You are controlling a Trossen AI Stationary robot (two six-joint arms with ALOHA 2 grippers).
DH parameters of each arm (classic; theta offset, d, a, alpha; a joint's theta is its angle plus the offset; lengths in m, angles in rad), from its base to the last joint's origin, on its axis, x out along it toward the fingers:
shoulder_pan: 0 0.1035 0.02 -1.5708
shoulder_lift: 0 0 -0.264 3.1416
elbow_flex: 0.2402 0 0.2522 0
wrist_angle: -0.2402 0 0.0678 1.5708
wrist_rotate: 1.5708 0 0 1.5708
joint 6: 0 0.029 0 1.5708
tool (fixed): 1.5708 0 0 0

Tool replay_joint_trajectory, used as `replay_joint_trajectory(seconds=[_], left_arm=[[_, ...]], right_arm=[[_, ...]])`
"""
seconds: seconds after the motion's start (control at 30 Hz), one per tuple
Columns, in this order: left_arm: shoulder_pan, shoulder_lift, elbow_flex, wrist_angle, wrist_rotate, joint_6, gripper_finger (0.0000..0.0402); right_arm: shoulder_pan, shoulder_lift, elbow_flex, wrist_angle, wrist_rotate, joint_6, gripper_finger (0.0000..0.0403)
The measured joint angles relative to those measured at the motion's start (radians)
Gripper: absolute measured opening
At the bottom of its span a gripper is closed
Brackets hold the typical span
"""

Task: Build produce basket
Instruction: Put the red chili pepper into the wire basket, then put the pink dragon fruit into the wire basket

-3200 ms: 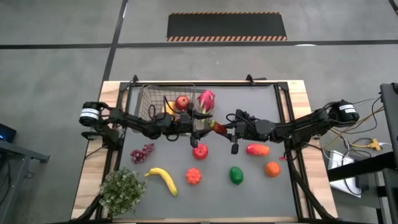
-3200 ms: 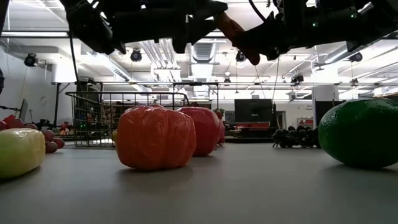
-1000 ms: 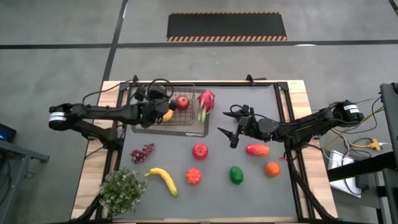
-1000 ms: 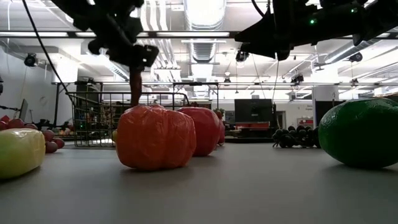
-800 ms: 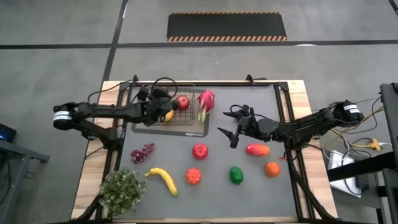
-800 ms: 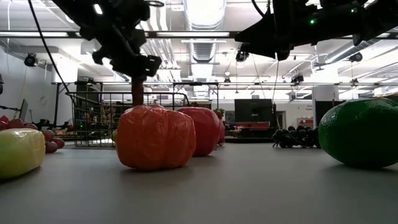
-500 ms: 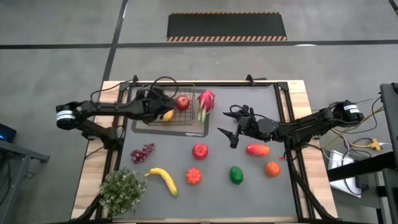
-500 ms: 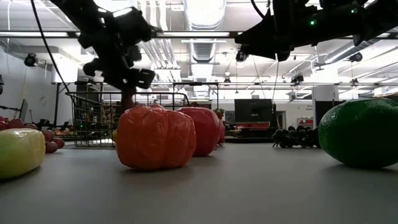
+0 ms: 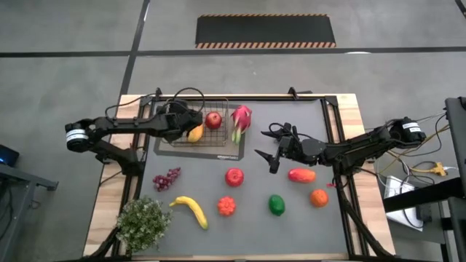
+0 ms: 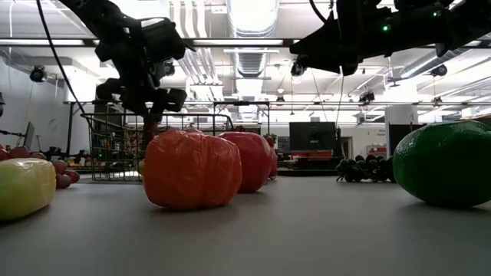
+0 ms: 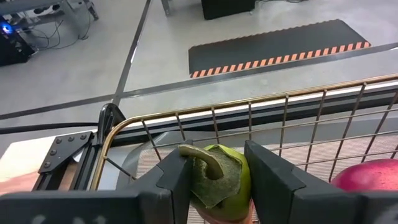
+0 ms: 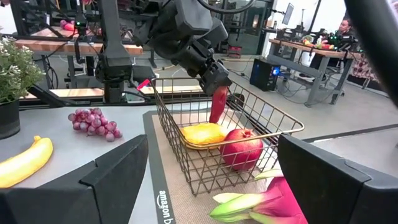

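Note:
The wire basket (image 9: 222, 137) stands at the table's far left on a brown mat and holds a yellow mango (image 9: 195, 134) and a red apple (image 9: 213, 120). My left gripper (image 9: 189, 124) reaches in over the basket's left part, shut on a red and green mango (image 12: 218, 102). A pink dragon fruit (image 9: 240, 120) lies on the mat just right of the basket. My right gripper (image 9: 266, 150) stands open above the table's middle, with nothing between its fingers. My left gripper pinches the mango's green stem end (image 11: 217, 180) between its two fingers. The fingers slant down into the basket from the table's left. The mango hangs below them, its red end (image 12: 216, 115) just above the yellow mango; whether the two touch, I cannot tell.
Loose on the grey table lie purple grapes (image 9: 166, 179), a banana (image 9: 191, 209), a red fruit (image 9: 234, 176), an orange ribbed one (image 9: 227, 206), a green pepper (image 9: 277, 204), a red-orange mango (image 9: 301, 175) and an orange (image 9: 318, 197). A potted plant (image 9: 143, 222) stands at the near left corner.
My left gripper has sunk toward the basket with the mango and shifted a long way toward the table's far left, rolling its wrist. The mango, which was held slantwise between both grippers, now hangs lower and tilted inside the basket.

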Motion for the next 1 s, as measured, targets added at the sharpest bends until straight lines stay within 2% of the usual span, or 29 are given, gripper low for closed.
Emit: replay_joint_trajectory(seconds=[0.33, 0.7, 1.0], left_arm=[[0.024, 0.000, 0.000, -0.003, -0.001, 0.011, 0.0181], [0.028, -0.001, 0.000, -0.004, -0.018, 0.085, 0.0185], [0.036, -0.037, 0.004, -0.005, -0.098, 0.161, 0.0185]], right_arm=[[0.000, 0.000, 0.000, 0.000, 0.000, 0.000, 0.0340], [0.000, 0.000, -0.001, -0.002, 0.000, 0.009, 0.0342], [0.000, 0.000, -0.001, -0.008, 0.000, 0.019, 0.0340]])
